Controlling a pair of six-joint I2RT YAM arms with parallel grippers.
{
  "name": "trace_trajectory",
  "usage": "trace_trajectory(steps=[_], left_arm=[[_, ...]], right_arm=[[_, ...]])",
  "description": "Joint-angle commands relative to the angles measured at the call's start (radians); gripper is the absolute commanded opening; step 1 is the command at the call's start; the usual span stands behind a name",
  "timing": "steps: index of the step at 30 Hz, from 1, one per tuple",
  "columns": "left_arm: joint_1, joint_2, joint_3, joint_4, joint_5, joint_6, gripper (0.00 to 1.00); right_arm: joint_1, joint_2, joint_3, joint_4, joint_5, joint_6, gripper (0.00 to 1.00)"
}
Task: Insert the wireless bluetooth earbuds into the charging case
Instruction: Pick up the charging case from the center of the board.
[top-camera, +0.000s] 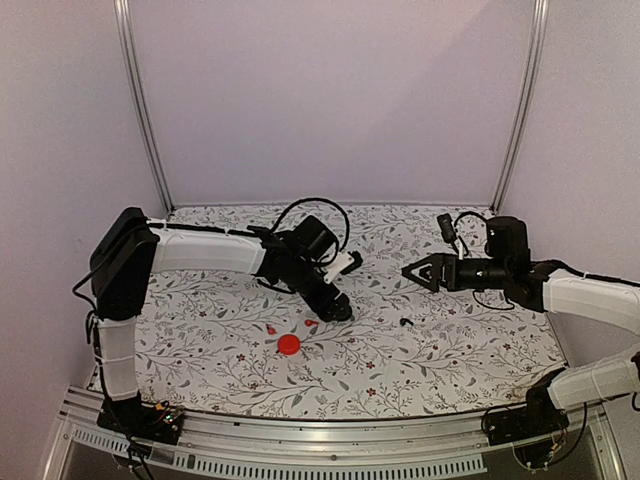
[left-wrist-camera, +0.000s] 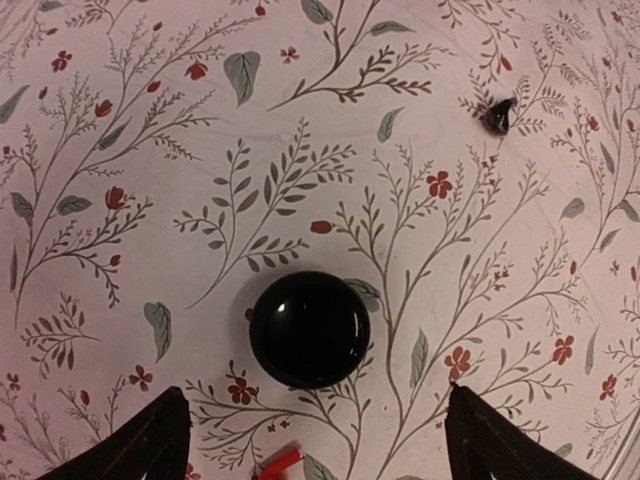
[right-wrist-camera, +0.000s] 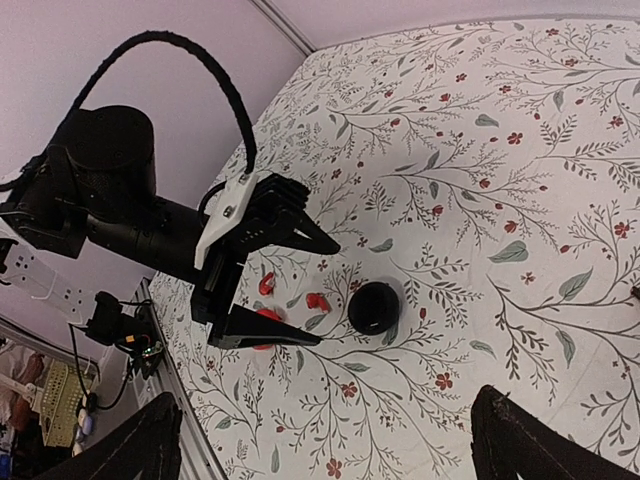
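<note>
A round black case (left-wrist-camera: 309, 328) lies shut on the floral cloth, just ahead of my open, empty left gripper (left-wrist-camera: 320, 450); it also shows in the right wrist view (right-wrist-camera: 375, 307). A red earbud (left-wrist-camera: 278, 462) lies between the left fingers at the frame's bottom edge. Two red earbuds (top-camera: 271, 329) (top-camera: 311, 323) lie near a round red case (top-camera: 289, 345). A black earbud (top-camera: 405, 322) lies apart to the right, also in the left wrist view (left-wrist-camera: 498, 115). My left gripper (top-camera: 335, 305) hovers low over the black case. My right gripper (top-camera: 412, 271) is open and empty, held above the cloth.
The floral cloth (top-camera: 450, 350) covers the table. Plain walls and two metal posts (top-camera: 145, 110) close the back. A metal rail (top-camera: 330, 440) runs along the near edge. In the right wrist view the red case (right-wrist-camera: 262, 318) is partly hidden behind a left finger (right-wrist-camera: 270, 340).
</note>
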Motion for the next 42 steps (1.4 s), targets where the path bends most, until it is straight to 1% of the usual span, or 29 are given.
trace_trajectory(steps=[1,8,14,20,23,26,38,40,42], left_arm=[[-0.009,0.073,0.097,-0.069,0.043,0.078,0.85],[-0.009,0.149,0.191,-0.138,0.037,0.142,0.78],[-0.008,0.227,0.269,-0.198,0.002,0.168,0.72],[-0.010,0.257,0.289,-0.213,0.002,0.185,0.64],[-0.011,0.264,0.298,-0.217,-0.005,0.192,0.57],[-0.010,0.266,0.303,-0.217,-0.010,0.197,0.53],[-0.011,0.311,0.347,-0.242,-0.023,0.221,0.49],[-0.011,0.314,0.350,-0.243,-0.020,0.223,0.50],[-0.012,0.319,0.355,-0.246,-0.016,0.223,0.55]], right_arm=[[-0.009,-0.020,-0.019,-0.004,-0.011,0.000,0.99],[-0.017,-0.029,-0.031,-0.004,-0.013,-0.001,0.99],[-0.021,-0.037,-0.042,-0.003,-0.016,-0.001,0.99],[-0.027,-0.041,-0.051,-0.001,-0.018,-0.002,0.99],[-0.028,-0.037,-0.053,0.005,-0.021,-0.002,0.99],[-0.028,-0.030,-0.055,0.013,-0.026,0.000,0.99],[-0.032,-0.028,-0.059,0.019,-0.029,0.004,0.99],[-0.031,-0.026,-0.059,0.020,-0.031,0.003,0.99],[-0.032,-0.026,-0.059,0.020,-0.031,0.004,0.99]])
